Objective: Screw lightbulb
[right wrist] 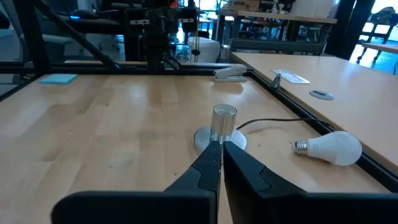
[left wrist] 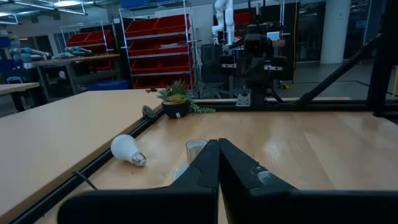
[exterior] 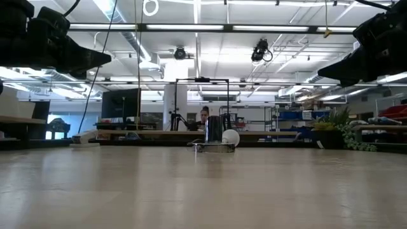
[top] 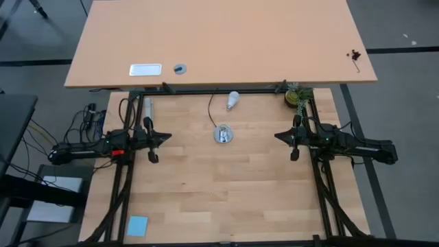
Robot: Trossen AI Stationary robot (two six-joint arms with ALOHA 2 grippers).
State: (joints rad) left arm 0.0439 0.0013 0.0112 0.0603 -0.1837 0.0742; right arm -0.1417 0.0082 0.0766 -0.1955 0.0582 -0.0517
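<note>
Bulb (top: pixel 233 101) is lying on its side near the top middle of the high view, right by the black rail at the table's far edge, nothing touching it. In the right wrist view the bulb (right wrist: pixel 328 148) sits at the right of the frame with its grey screw base pointing toward the socket (right wrist: pixel 222 127), but clearly apart from it. The socket (top: pixel 223 134) is a little below the bulb in the high view, about dead centre between the two arms, with its black cord (top: pixel 211 110) curling up toward the rail.

Left gripper (top: pixel 167 137) is at the left of the high view, right gripper (top: pixel 278 136) at the right, both level with the socket and pointing in at it, well apart from it. Both pairs of jaws are closed with nothing in them; you can see the fingers (left wrist: pixel 214 163) pressed together in the left wrist view, and the right gripper (right wrist: pixel 217 158) looks the same.

Other stuff: a small potted plant (top: pixel 298 96) top right by the rail, a blue pad (top: pixel 137 226) bottom left, a stapler (right wrist: pixel 231 73) at the far edge.
</note>
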